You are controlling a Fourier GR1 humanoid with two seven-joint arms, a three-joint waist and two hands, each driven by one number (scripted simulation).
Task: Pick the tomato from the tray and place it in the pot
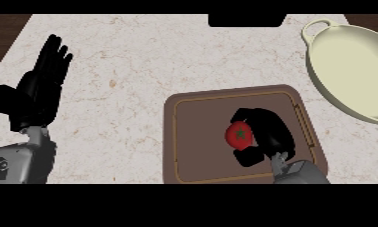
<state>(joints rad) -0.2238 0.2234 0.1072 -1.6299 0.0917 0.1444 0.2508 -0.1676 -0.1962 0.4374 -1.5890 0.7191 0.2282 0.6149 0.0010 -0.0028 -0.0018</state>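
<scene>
A small round red tomato [238,135] with a green star-shaped stalk mark is sitting within the flat brown rectangular tray [198,121] with rounded corners, towards the tray's right half and a little below its middle. The robot's black right hand [271,130] is grasping it: the fingers are curling over the top and right side of the tomato while the thumb is closing in from beneath, so only the left face of the fruit is showing. Whether the tomato is resting on the tray's floor or being held just above it cannot be told from this view. The grey right forearm [301,173] is coming in from the lower edge, over the tray's lower right corner. The wide cream-coloured oval pot [347,71] with a loop handle [316,25] is standing at the right edge of the pale speckled stone counter [148,51], up and to the right of the tray and apart from it. The black left hand [43,83] is resting open at the left edge, fingers straight and pointing up, holding nothing
</scene>
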